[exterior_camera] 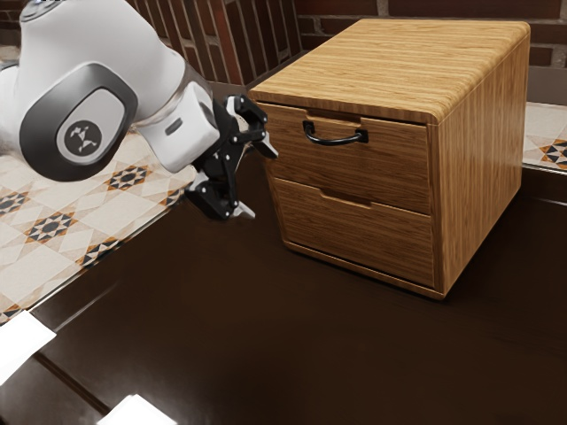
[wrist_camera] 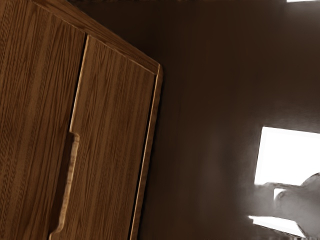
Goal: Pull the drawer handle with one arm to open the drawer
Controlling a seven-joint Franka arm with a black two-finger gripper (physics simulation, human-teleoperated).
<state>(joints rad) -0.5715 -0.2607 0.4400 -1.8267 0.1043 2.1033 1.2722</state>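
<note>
Dim, even light; white glare patches on glossy table

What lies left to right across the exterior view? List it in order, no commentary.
arm → open claw → drawer handle → cabinet's side wall

No words, numbers or brand names can be read anywhere. The one sign is a small dark emblem, a branching figure without letters, on the grey round cap of the white arm.
</note>
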